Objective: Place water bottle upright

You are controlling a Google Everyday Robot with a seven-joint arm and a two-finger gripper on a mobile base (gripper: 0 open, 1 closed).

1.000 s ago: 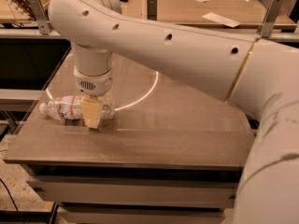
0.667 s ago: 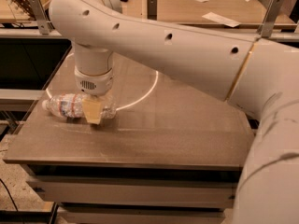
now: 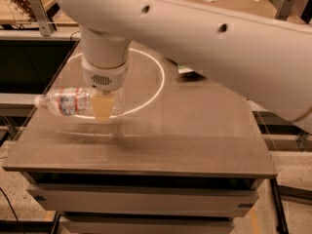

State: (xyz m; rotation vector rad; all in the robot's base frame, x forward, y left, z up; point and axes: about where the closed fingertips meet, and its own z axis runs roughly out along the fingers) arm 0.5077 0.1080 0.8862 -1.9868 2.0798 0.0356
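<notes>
Tool (image 3: pixel 103 109) clamped around sideways water bottle (image 3: pixel 66 101), above table (image 3: pixel 195 135).

My table (image 3: pixel 195 135) is a flat brown top with a wood grain, sitting on a paler base. A thin white ring (image 3: pixel 162 82) is marked on the top, toward its far left part. Inside the ring the surface is bare wood, as far as my arm lets me see. Just outside the ring's right side, under my arm, lies a small pale and green thing (image 3: pixel 184 70) that I cannot identify. Over the ring's near-left arc my gripper (image 3: pixel 103 112) is clamped across the water bottle (image 3: pixel 68 101), held on its side, cap pointing away from the ring. A faint shadow (image 3: pixel 92 130) falls on the wood just in front of the ring.
</notes>
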